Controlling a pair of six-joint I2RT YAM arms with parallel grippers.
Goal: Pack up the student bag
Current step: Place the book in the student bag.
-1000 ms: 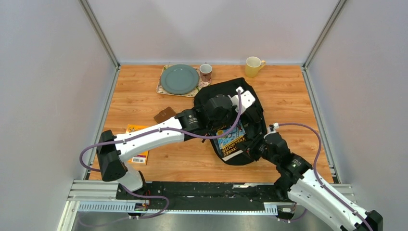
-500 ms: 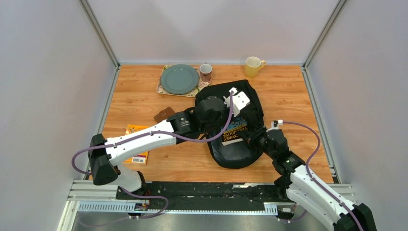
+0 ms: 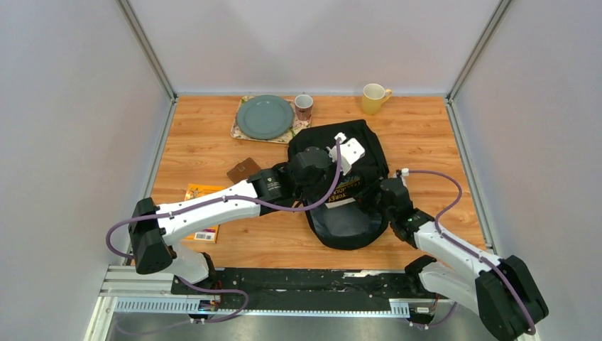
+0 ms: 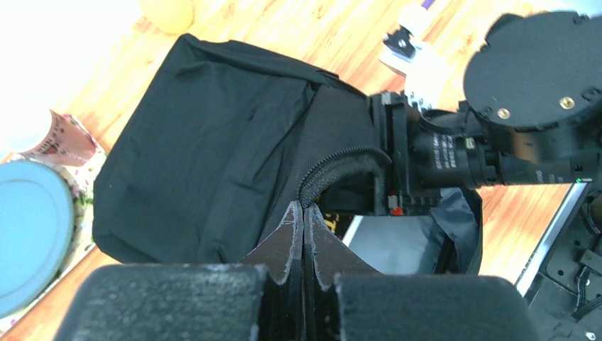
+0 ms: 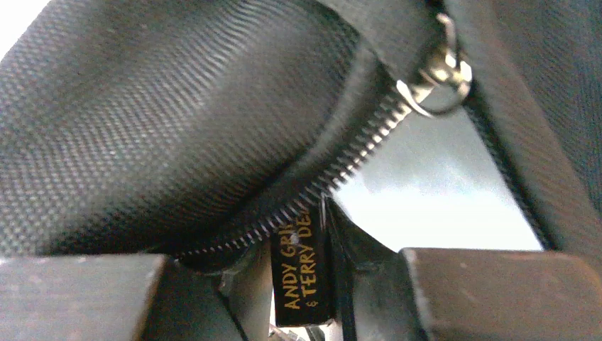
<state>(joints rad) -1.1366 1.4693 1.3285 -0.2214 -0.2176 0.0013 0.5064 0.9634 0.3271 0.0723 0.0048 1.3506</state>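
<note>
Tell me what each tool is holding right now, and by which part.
Left tool pinches the bag at its zipper edge; right tool grips a book near its spine.

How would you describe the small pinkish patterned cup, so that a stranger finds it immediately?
On the wooden table, look along the far edge for the round grey-green plate on its patterned mat. The small pinkish cup stands just right of that plate. Unlike the plain yellow mug farther right, it is smaller and patterned.

Both arms (image 3: 213, 206) white-shelled, black joints (image 3: 150, 245), purple cables (image 3: 433, 172) (loosely looped).
</note>
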